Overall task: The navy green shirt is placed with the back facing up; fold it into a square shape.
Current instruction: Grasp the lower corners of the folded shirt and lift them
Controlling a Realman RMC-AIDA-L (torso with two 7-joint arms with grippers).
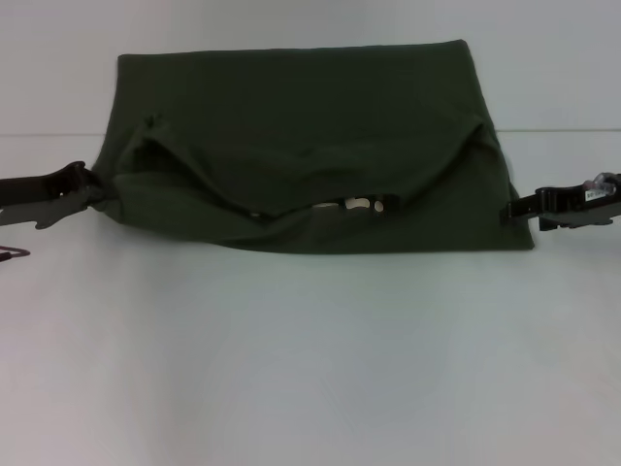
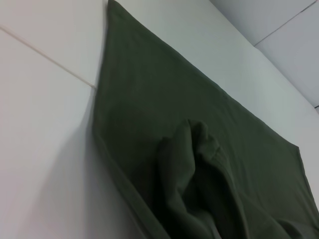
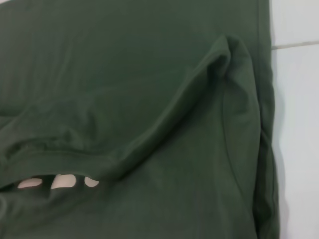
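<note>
The navy green shirt (image 1: 291, 146) lies spread on the white table (image 1: 310, 369), dark olive and plain. Both sleeves are folded in over its middle, leaving raised ridges (image 2: 199, 164) (image 3: 219, 64). A few pale patches peek out from under a fold near the front edge. My left gripper (image 1: 97, 197) is at the shirt's left front corner, shut on a bunched pinch of fabric. My right gripper (image 1: 511, 211) reaches in from the right and meets the shirt's right edge low down. Neither wrist view shows its own fingers.
A seam in the white table (image 1: 563, 131) runs across behind the shirt's middle. A thin dark reddish loop (image 1: 12, 253) lies at the far left edge. Bare table stretches in front of the shirt.
</note>
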